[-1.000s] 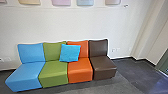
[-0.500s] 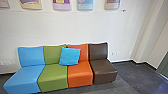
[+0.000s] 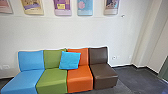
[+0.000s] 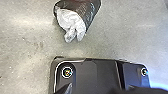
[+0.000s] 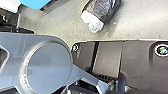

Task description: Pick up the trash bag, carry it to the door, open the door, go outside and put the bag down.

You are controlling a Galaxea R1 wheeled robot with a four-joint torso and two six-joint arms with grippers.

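A black trash bag (image 4: 91, 12) with a bunched white part (image 4: 71, 22) lies on the grey floor beside the robot's base in the left wrist view. The same bag (image 5: 107, 10) shows in the right wrist view, its white part (image 5: 92, 23) towards the base plate, with floor between them. Neither gripper touches the bag.
Ahead stands a row of joined seats, blue (image 3: 31, 61), green (image 3: 53, 76), orange (image 3: 80, 77) and brown (image 3: 102, 75), with a blue cushion (image 3: 70, 60). Posters (image 3: 85, 7) hang on the wall behind. A greenish surface (image 3: 164, 68) is at the far right.
The head camera's view has tilted upward: more of the posters shows and the row of seats sits lower in view.
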